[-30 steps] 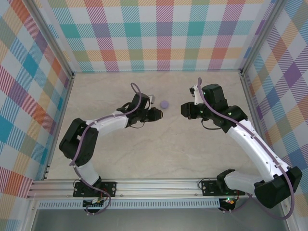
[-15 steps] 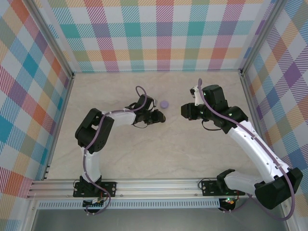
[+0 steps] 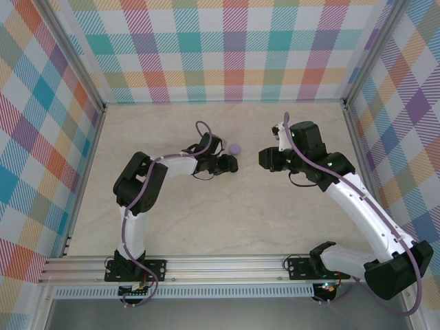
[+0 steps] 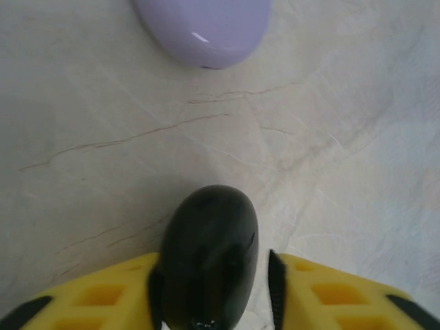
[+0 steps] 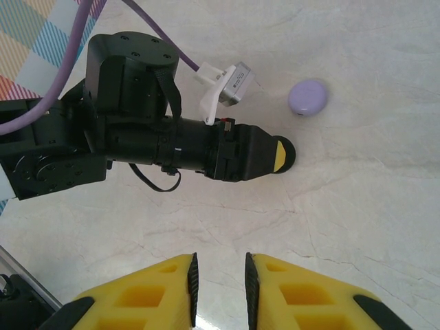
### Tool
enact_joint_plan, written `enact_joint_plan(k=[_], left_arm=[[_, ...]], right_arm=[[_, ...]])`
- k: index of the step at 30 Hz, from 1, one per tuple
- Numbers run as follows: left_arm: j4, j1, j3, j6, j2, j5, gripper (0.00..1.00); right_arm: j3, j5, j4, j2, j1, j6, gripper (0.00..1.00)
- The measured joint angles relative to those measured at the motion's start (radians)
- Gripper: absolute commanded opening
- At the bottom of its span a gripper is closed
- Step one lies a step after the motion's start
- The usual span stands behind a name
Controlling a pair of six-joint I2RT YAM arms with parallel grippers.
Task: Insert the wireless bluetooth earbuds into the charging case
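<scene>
- Two arms meet over the middle of the table (image 3: 206,220), tips facing each other and apart, with bare marble-look top between them
- left gripper (image 3: 232,163) points to 3 o'clock in the top view and is opening around a black oval object (image 4: 210,254)
- that object is glossy, between the yellow fingers (image 4: 103,302) with a gap at the right one, and sticks out past them toward 12 o'clock in the left wrist view
- cannot tell if it is an earbud or a case, nor if it touches the table
- lilac charging case (image 3: 236,148): round smooth dome, closed, lying flat on the table at 1 o'clock of the left gripper tip, just beside it, not touching
- in the left wrist view the case is at 12 o'clock from the black object, with a strip of bare veined table between them
- right gripper (image 3: 264,157) points to 9 o'clock and sits at 4 o'clock of the case, apart from it; its jaws stand slightly ajar with a narrow slot, table seen through it, nothing held
- right wrist view: the left arm's black wrist lies across from 9 o'clock to centre, with a white camera mount (image 5: 230,82) on top and a purple cable (image 5: 148,24) looping over it
- there the case is at 1 o'clock of the left arm's yellow tip
- around: plaid walls (image 3: 234,48) on three sides, aluminium rail (image 3: 206,265) with both arm bases at 6 o'clock
</scene>
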Motion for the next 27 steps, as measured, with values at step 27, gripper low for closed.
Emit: enact_joint_plan(k=[27], left_arm=[[-0.317, 0.025, -0.13, 0.185, -0.415, -0.325, 0.82]], right_arm=[[-0.12, 0.476, -0.055, -0.003, 0.0, 0.038, 0.43]])
